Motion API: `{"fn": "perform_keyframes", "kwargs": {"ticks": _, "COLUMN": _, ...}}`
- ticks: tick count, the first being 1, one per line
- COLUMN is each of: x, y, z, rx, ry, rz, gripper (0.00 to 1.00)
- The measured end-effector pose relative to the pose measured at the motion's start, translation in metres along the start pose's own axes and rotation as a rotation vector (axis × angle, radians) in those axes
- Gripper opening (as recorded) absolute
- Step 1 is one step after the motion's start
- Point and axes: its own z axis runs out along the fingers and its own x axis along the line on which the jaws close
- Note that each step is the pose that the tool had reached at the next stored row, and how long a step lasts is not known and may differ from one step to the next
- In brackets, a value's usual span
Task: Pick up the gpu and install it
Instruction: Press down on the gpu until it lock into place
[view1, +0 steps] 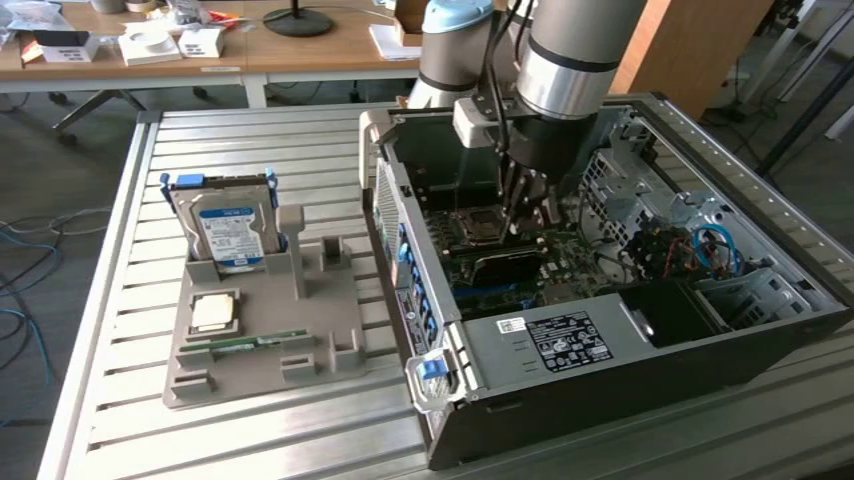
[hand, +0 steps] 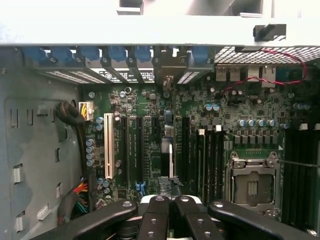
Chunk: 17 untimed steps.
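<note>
Inside the open computer case (view1: 641, 370), which lies on its side on the slatted metal table (view1: 200, 130), the gripper (view1: 530, 215) is seen reaching straight down over the motherboard (hand: 150, 100). The fingers (hand: 157, 210) are drawn tight together, with no gap between them. Directly beneath them the gpu (view1: 501, 265) is found standing on edge among the expansion slots, between the processor socket (hand: 252, 185) and the case's rear brackets. In the wrist view the gpu (hand: 170, 162) is shown edge-on as a thin pale line running away from the gripper (hand: 170, 202) along one slot. The card's upper edge is not nipped between the fingers; whether it is pressed from above cannot be told, nor can it be seen how deep the card sits.

Several faults are judged possible from this position. If the card's edge connector is not lined up with the slot, downward force would be taken by the slot wall or the board, and contacts could be bent. A card as thin as this could be flexed or tipped sideways if it is pushed off-centre. One end could be left raised if only the other end is seated. Should a later grip be slight, the card could be dropped against neighbouring slots and capacitors.

On the grey fixture (view1: 307, 330) beside the case, the blue-labelled hard drive (view1: 230, 232) is left standing, well apart from the work.
</note>
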Motion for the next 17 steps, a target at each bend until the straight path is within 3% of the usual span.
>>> {"fn": "perform_keyframes", "kwargs": {"ticks": 17, "x": -0.0035, "y": 0.0034, "z": 0.0059, "rx": 0.0001, "ry": 0.0006, "rz": 0.003, "gripper": 0.11}}
